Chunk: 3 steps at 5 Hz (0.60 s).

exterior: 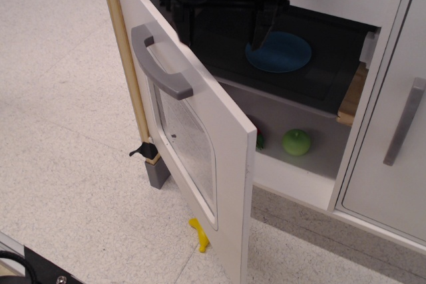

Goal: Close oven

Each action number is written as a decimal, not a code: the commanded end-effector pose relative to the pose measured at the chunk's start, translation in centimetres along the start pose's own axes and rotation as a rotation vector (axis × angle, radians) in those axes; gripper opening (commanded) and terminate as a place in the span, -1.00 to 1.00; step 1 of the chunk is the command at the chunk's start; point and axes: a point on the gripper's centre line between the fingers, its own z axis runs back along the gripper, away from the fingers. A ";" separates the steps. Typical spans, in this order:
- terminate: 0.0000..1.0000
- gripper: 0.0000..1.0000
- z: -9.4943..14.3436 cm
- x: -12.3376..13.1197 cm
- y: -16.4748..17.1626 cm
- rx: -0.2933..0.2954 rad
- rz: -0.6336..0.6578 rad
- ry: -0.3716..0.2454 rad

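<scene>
The white oven has its large door [200,131] swung wide open toward me, hinged on the left. The door has a grey bar handle [162,64] and a rounded clear window [190,151]. The dark interior [319,64] shows behind it. My black gripper [223,26] hangs at the top of the view, in the oven opening behind the door's upper edge. Its two fingers [261,26] are spread apart and hold nothing. It touches neither the door nor the handle.
A blue disc [278,52] lies on the dark oven tray. A green apple [297,142] sits on the shelf below. A narrow white cupboard door with a vertical grey handle [404,121] is at the right. A yellow piece [200,234] lies on the floor under the door.
</scene>
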 end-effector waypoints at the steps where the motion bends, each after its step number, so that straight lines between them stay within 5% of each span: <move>1: -1.00 1.00 -1.0 -0.4 0.5 -0.011 0.146 0.034; 3: -1.00 1.00 -3.6 -0.3 -0.7 -0.116 0.286 0.120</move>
